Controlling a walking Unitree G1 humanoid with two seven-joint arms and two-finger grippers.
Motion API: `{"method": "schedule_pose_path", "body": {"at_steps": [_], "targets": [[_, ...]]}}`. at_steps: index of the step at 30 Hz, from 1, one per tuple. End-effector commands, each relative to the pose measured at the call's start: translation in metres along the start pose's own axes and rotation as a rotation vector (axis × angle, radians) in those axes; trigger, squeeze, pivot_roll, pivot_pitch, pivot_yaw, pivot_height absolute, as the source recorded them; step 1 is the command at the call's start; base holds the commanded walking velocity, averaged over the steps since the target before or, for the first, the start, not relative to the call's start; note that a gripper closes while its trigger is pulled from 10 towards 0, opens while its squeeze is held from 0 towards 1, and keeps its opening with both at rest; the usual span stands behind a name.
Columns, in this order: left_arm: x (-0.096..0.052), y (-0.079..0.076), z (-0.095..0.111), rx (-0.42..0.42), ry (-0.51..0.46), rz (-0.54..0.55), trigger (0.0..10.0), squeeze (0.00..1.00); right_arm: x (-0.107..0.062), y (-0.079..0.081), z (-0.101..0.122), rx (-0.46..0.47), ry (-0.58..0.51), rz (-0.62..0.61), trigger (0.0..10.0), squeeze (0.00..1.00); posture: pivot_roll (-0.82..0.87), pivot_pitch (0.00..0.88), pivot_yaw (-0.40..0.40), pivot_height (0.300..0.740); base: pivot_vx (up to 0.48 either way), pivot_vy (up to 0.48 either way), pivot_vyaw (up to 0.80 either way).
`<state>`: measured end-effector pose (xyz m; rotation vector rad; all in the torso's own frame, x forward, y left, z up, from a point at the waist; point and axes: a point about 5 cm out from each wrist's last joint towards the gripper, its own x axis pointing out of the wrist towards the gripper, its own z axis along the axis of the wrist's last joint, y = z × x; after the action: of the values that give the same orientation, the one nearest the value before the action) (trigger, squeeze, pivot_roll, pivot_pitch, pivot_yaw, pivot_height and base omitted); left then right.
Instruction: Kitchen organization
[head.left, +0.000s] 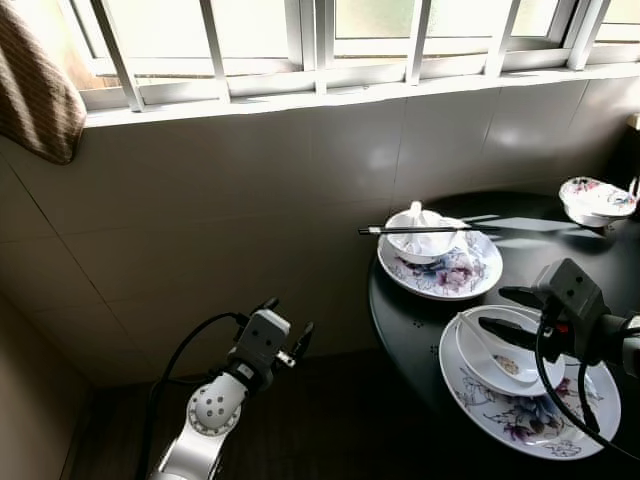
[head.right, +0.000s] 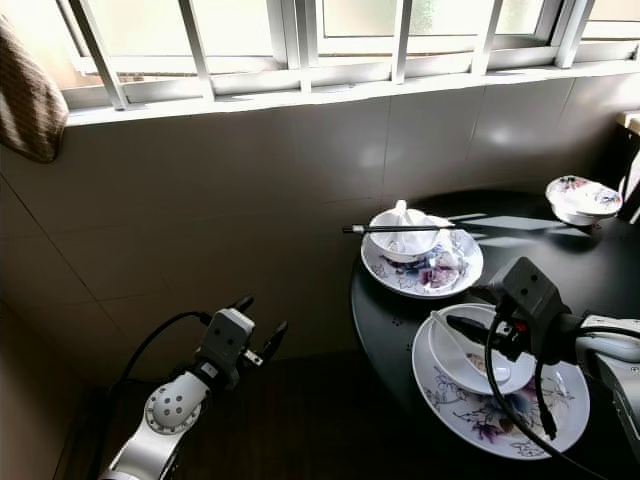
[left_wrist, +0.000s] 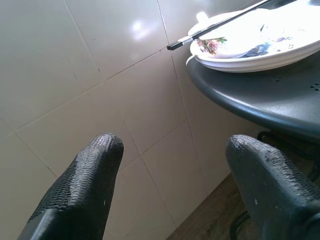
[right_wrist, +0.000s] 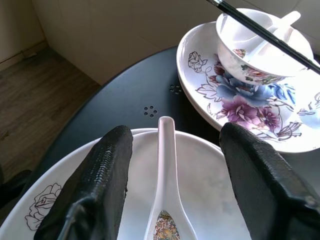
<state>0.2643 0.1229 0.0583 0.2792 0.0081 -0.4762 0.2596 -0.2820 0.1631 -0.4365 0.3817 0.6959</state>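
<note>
The two eye views looked forward and down from head height at a tiled wall under a window (head.left: 300, 40) and the edge of a round black table (head.left: 420, 320), from slightly offset positions, sharing nearly the whole scene. The left wrist view looked along the left gripper (left_wrist: 172, 165), low and beside the table, facing the wall, with the table rim and a far plate (left_wrist: 260, 50) beyond its spread fingertips. The right wrist view sat close above the table, looking along the right gripper (right_wrist: 175, 165); a white spoon (right_wrist: 166, 190) lay between its parted fingers, the same far plate beyond them.
</note>
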Motion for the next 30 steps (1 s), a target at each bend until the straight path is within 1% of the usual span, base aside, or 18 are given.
{"method": "schedule_pose_path", "body": {"at_steps": [1, 4, 6, 8, 12, 16, 21, 27, 30], "targets": [[0.000, 0.004, -0.003, -0.003, 0.021, 0.001, 10.0, 0.00, -0.002, -0.001, 0.002, -0.004, 0.011, 0.034, 10.0, 0.00, 0.00, 0.000, 0.037, 0.740, 0.000, 0.000, 0.00], [0.000, 0.004, -0.003, -0.005, 0.022, -0.003, 10.0, 0.00, 0.002, 0.003, -0.007, -0.019, 0.051, 0.067, 10.0, 0.00, -0.01, 0.000, 0.039, 0.740, 0.000, 0.000, 0.00], [0.000, 0.004, -0.003, -0.006, 0.023, -0.004, 10.0, 0.00, 0.005, 0.003, -0.010, -0.021, 0.065, 0.071, 10.0, 0.00, -0.01, 0.000, 0.039, 0.740, 0.000, 0.000, 0.00], [0.000, 0.003, -0.004, -0.007, 0.024, -0.005, 10.0, 0.00, 0.008, 0.001, -0.013, 0.009, 0.068, 0.066, 10.0, 0.00, 0.00, 0.000, 0.040, 0.740, 0.000, 0.000, 0.00], [0.001, 0.003, -0.004, -0.010, 0.026, -0.007, 10.0, 0.00, 0.015, 0.000, -0.019, 0.040, 0.074, 0.077, 10.0, 0.00, 0.00, 0.000, 0.040, 0.740, 0.000, 0.000, 0.00], [0.001, 0.003, -0.004, -0.013, 0.027, -0.008, 10.0, 0.00, 0.020, -0.003, -0.023, 0.048, 0.086, 0.069, 10.0, 0.00, 0.01, 0.000, 0.038, 0.740, 0.000, 0.000, 0.00], [0.002, 0.003, -0.004, -0.018, 0.027, -0.005, 10.0, 0.00, 0.028, -0.007, -0.030, 0.108, 0.085, 0.068, 10.0, 0.00, 0.01, 0.000, 0.037, 0.740, 0.000, 0.000, 0.00], [0.002, 0.003, -0.004, -0.021, 0.027, -0.004, 10.0, 0.00, 0.037, -0.008, -0.039, 0.123, 0.119, 0.065, 10.0, 0.00, 0.01, 0.000, 0.038, 0.740, 0.000, 0.000, 0.00], [0.002, 0.003, -0.004, -0.022, 0.026, -0.004, 10.0, 0.00, 0.038, -0.009, -0.042, 0.129, 0.129, 0.068, 10.0, 0.00, 0.01, 0.000, 0.037, 0.740, 0.000, 0.000, 0.00]]}}
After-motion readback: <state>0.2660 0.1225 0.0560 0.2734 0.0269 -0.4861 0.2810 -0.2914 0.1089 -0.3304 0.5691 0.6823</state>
